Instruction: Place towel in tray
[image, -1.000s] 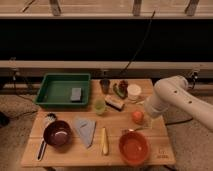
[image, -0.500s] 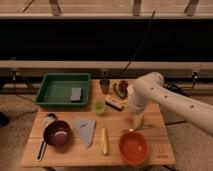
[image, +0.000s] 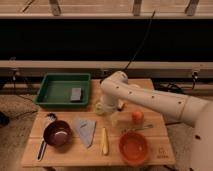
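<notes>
Nearest to us, at the front of the wooden table (image: 75, 156), stands a round orange bowl (image: 134, 148) on the right. A dark red bowl (image: 57, 133) stands on the left, with a long-handled spoon (image: 42, 148) lying just beside it. Between the two bowls lies a slim yellow object (image: 104, 141), pointing front to back; we cannot tell what it is.

The towel (image: 86, 130) lies flat on the bare wood between the dark red bowl and the yellow object. It is a small, soft, pale grey-blue cloth of roughly triangular outline, widest at its far edge and narrowing to a point toward us. It is about as wide as the dark red bowl. Nothing rests on it or touches it from above.

A little farther back, an orange fruit (image: 137, 116) sits right of centre. The gripper (image: 113, 116) hangs low over the middle of the table, to the right of the towel and apart from it. Its fingers are spread wide and we see nothing held in them. A small yellow-green thing (image: 99, 106) sits just beside it, under the white arm (image: 150, 100).

Farthest back on the left is the tray (image: 56, 101), dark green and rectangular with low sides. A small dark grey block (image: 76, 94) lies inside it. The towel lies outside the tray, in front of its right corner.
</notes>
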